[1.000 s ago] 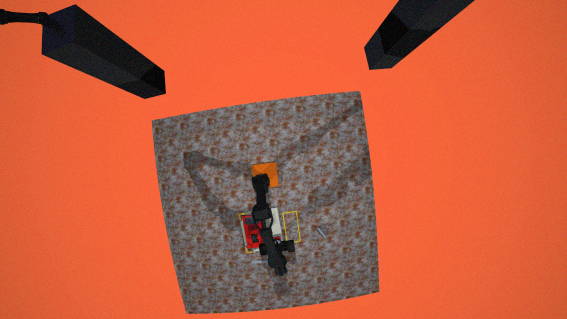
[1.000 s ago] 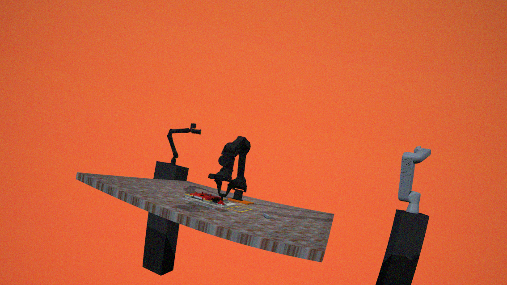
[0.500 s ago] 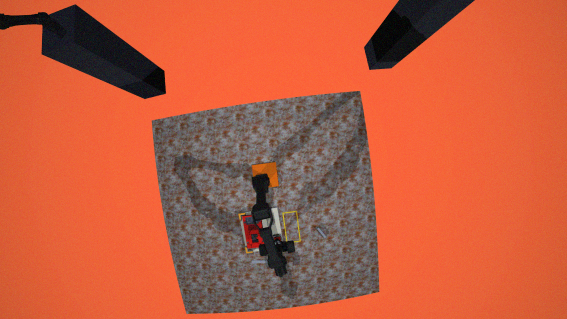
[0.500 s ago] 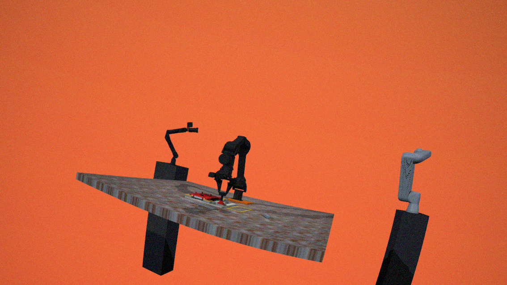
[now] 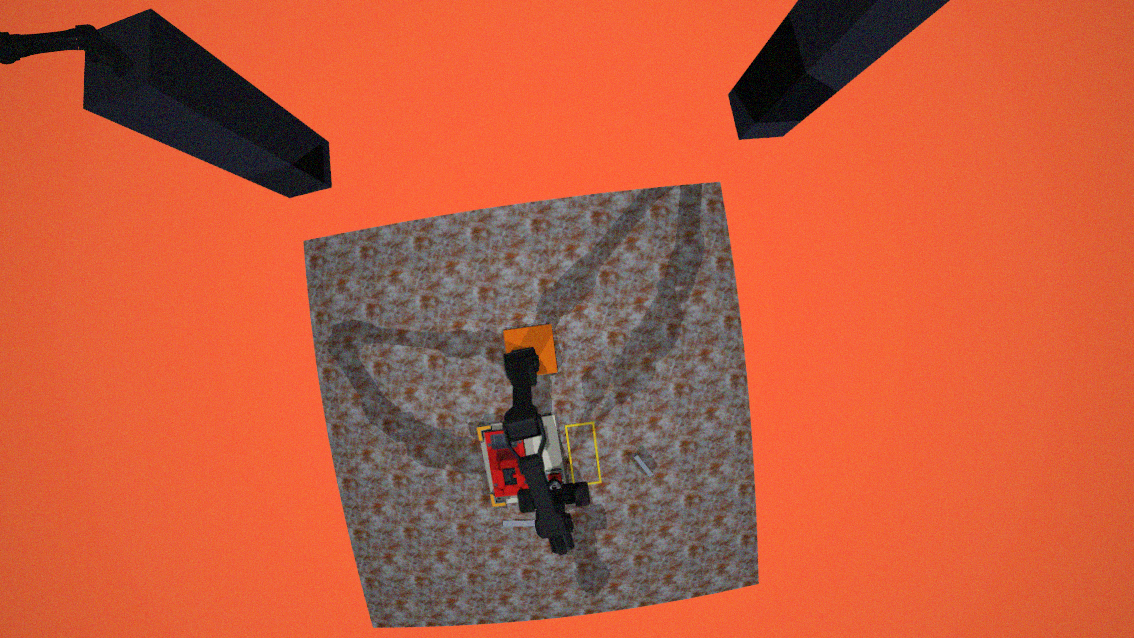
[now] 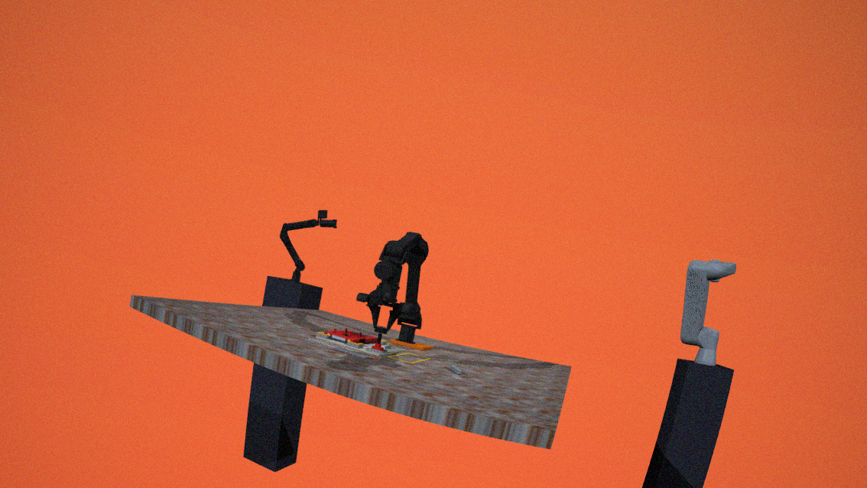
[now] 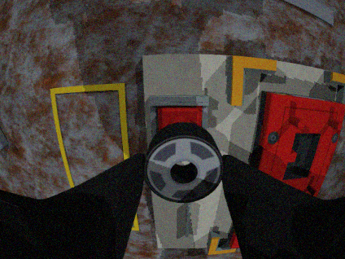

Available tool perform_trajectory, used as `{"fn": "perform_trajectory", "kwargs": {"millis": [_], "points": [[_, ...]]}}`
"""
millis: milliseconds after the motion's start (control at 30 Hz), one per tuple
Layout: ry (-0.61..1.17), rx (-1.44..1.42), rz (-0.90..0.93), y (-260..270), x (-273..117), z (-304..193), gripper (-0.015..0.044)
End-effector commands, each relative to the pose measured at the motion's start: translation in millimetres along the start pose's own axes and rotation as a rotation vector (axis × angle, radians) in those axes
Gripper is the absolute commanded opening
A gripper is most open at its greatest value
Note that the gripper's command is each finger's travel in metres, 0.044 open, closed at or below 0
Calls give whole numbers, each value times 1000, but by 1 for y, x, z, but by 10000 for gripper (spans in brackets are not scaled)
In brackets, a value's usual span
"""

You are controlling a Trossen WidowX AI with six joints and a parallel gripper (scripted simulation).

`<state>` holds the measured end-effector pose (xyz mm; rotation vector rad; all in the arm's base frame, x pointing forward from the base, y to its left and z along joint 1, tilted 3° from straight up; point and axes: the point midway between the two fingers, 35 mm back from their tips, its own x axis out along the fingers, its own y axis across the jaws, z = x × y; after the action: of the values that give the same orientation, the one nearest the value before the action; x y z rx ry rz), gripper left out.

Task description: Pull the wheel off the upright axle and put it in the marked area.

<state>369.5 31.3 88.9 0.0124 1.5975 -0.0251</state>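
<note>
In the wrist view my gripper [image 7: 183, 162] is shut on the wheel [image 7: 185, 170], a black tyre with a grey spoked hub, which faces the camera between the two dark fingers. The wheel hangs a little above the grey board [image 7: 174, 73] [image 5: 552, 444] [image 6: 339, 343], over a red seat [image 7: 179, 116]. The wheel hides the axle. The marked area is a yellow rectangle outline [image 7: 60, 136] [image 5: 567, 452] [image 6: 418, 361] on the table, just beside the board and left of the wheel in the wrist view. From the side, the gripper [image 6: 378, 332] stands above the board's near end.
A red block [image 7: 299, 142] [image 5: 501, 468] sits on the board's other half. A thin grey bar [image 5: 643, 465] [image 6: 456, 369] lies loose on the table beyond the rectangle. The arm's orange base plate [image 5: 528, 337] [image 6: 412, 345] lies behind the board. Dark posts [image 6: 290, 292] [image 6: 691, 412] carrying other robot arms stand off the table.
</note>
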Motion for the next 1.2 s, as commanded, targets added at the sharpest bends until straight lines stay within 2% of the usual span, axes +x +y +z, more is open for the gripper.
{"fn": "perform_trajectory", "kwargs": {"millis": [0, 267, 300, 933, 1167], "points": [[-1, 2, 1, 0, -8, 0, 0], [-1, 2, 2, 0, -33, 1, 0], [-3, 0, 0, 1, -25, 1, 0], [3, 2, 9, 88, -34, -55, 0], [4, 2, 9, 93, -33, -61, 0]]}}
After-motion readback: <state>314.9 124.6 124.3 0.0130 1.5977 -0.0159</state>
